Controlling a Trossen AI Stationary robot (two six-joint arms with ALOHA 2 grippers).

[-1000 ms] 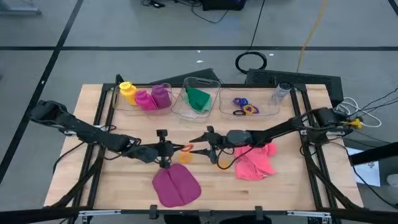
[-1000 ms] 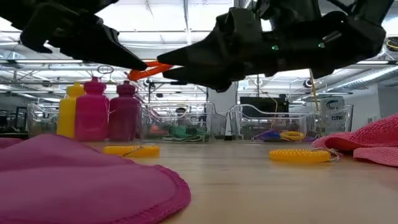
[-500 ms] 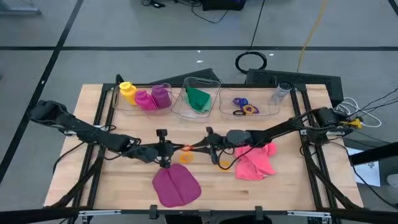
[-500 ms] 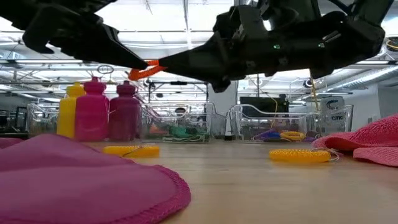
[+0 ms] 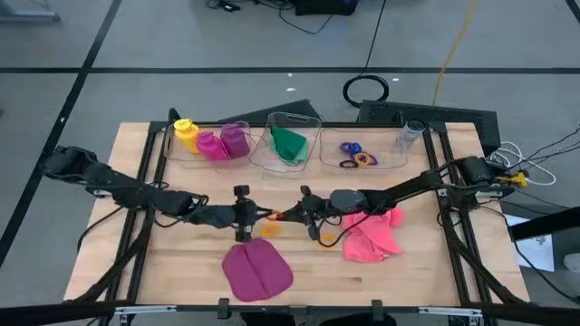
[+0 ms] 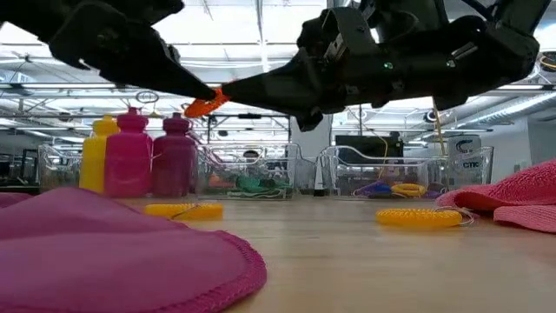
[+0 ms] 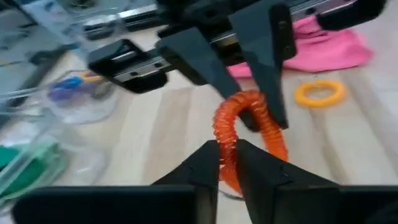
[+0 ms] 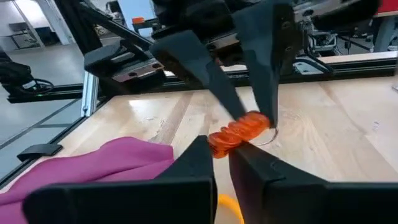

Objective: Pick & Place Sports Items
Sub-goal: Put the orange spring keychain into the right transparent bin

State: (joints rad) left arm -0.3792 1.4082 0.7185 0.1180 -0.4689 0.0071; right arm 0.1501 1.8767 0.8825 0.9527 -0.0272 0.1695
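An orange ring hangs in the air above the middle of the table, between my two grippers. My left gripper reaches it from the table's left and is shut on it. My right gripper comes level from the right and is also shut on it. Two yellow rings lie flat on the table below. A magenta cloth lies spread near the front edge, and a pink cloth is bunched under the right arm. My left gripper pinches one side of the orange ring between its two fingers, coming slanting down from the table's left. The ring is lifted clear of the table. My right gripper pinches the opposite side of the ring between its two fingers, level from the table's right.
Three clear bins stand along the far edge. The left bin holds yellow, magenta and purple bottles, the middle one a green cloth, the right one several rings. A clear cup stands at the far right.
My right gripper has shut on the orange ring, which my left gripper held up all along. In the low view the ring now shows shorter and tipped, where it lay stretched level before.
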